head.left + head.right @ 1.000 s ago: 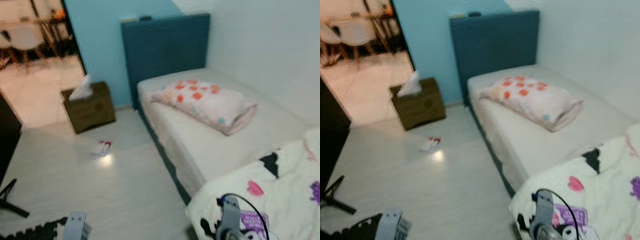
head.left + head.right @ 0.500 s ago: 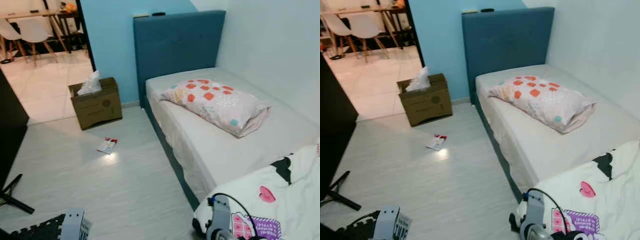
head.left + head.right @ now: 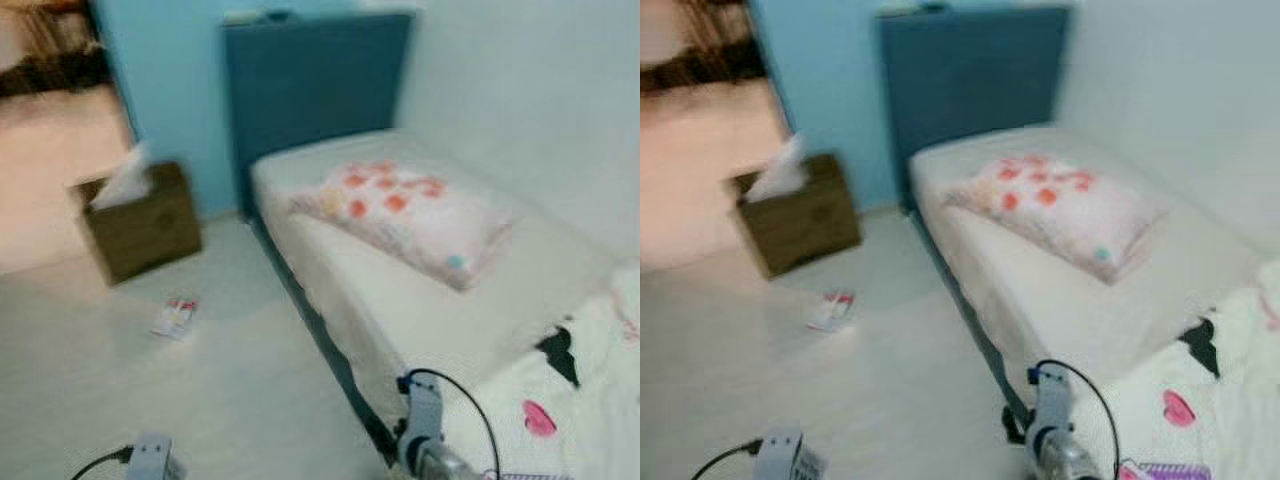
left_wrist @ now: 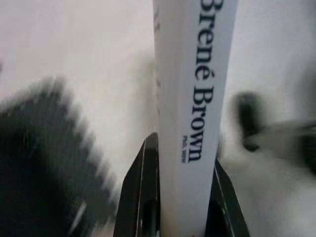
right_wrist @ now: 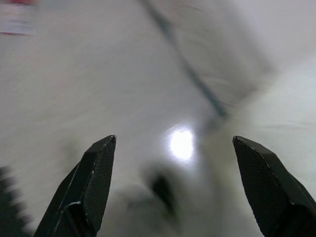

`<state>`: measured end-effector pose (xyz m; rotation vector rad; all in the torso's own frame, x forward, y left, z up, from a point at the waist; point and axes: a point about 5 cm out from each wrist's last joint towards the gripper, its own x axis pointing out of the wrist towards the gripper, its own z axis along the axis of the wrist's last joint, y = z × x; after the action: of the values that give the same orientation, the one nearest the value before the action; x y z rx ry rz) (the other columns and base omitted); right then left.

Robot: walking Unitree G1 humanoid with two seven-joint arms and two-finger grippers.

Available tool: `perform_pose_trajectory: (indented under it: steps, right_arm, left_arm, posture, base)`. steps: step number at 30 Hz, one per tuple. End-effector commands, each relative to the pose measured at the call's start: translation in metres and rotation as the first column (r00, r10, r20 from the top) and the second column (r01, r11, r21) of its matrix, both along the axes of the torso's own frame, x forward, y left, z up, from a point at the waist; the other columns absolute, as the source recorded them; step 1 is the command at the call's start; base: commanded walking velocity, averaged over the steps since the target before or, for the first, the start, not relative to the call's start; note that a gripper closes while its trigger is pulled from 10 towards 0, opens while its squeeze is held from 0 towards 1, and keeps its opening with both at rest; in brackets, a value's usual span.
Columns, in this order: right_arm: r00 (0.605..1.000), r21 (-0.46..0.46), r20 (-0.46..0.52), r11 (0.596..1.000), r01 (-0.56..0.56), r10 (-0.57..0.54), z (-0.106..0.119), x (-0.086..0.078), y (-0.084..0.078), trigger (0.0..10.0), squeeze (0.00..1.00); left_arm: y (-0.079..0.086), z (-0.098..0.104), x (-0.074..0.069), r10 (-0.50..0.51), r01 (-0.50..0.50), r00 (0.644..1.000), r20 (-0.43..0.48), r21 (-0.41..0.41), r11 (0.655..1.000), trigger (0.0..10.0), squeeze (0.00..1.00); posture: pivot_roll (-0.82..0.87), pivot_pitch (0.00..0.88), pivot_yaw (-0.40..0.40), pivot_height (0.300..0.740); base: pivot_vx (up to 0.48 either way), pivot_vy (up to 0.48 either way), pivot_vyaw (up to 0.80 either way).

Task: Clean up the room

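Between left gripper [image 4: 180,197] fingers: white book [image 4: 195,84] (spine reads "Brené Brown"), clamped. Right gripper [image 5: 180,185] spread wide above pale floor [image 5: 98,89].

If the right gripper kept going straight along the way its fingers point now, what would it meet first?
Most likely the pale floor: the open right gripper points down at bare flooring with a light glare, and nothing stands between its fingers. The bed's dark base edge lies beyond. Blur makes depth uncertain.

One bed [image 3: 420,300], one pillow [image 3: 405,215], one cardboard box [image 3: 140,220], one book [image 4: 195,98], one packet [image 3: 175,317] on the floor.
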<state>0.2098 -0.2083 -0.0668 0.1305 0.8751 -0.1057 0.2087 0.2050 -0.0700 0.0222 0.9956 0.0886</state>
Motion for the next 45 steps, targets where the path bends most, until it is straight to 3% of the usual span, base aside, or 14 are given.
perform_pose_trajectory:
  steps: [1,12,18,24,28,35,45]
  right_arm:
    - [0.999,0.029,0.02,0.999,-0.027,0.026,0.003,0.011,0.017,10.0,0.0]
    - [0.999,0.041,0.041,0.999,0.021,-0.022,0.009,0.021,0.02,10.0,0.0]
    - [0.996,0.046,0.048,0.997,0.066,-0.069,0.01,0.02,0.013,10.0,0.0]
    - [0.999,0.023,0.025,0.999,0.045,-0.046,0.007,0.017,0.013,10.0,0.0]
    - [0.999,0.019,0.034,0.999,0.038,-0.038,0.009,0.019,0.011,10.0,0.0]
    - [0.996,0.022,0.064,0.997,0.068,-0.069,0.014,0.026,0.006,10.0,0.0]
    - [0.992,0.073,0.113,0.996,0.051,-0.059,0.022,0.037,0.01,10.0,0.0]
  left_arm:
    - [0.005,-0.005,-0.011,0.029,-0.029,0.999,-0.023,0.0,1.0,10.0,0.0]
    - [0.015,-0.005,-0.014,0.04,-0.039,0.999,-0.027,0.019,0.999,10.0,0.0]
    - [0.01,-0.005,-0.014,0.0,0.0,0.999,-0.034,0.022,1.0,10.0,0.0]
    - [0.006,-0.003,-0.008,0.0,0.0,1.0,-0.009,0.005,1.0,10.0,0.0]
    - [0.002,-0.007,-0.014,0.001,-0.001,1.0,-0.024,-0.007,1.0,10.0,0.0]
    - [-0.001,-0.012,-0.024,-0.001,0.0,0.999,-0.051,-0.02,1.0,10.0,0.0]
    - [0.0,-0.01,-0.019,0.008,-0.008,1.0,-0.03,-0.021,1.0,10.0,0.0]
  posture:
    - [0.0,0.0,-0.023,0.74]
    - [0.0,0.0,0.015,0.74]
    - [0.0,0.0,0.003,0.74]
    - [0.0,0.0,-0.012,0.74]
    - [-0.01,0.0,-0.015,0.74]
    - [-0.01,0.0,-0.017,0.74]
    - [-0.01,0.0,-0.01,0.74]
  base:
    - [0.48,0.0,0.0]
    - [0.48,0.0,0.0]
    - [0.48,0.0,0.0]
    - [0.48,0.0,-0.45]
    - [0.48,0.0,-0.68]
    - [0.48,0.0,-0.19]
    - [0.48,0.0,0.0]
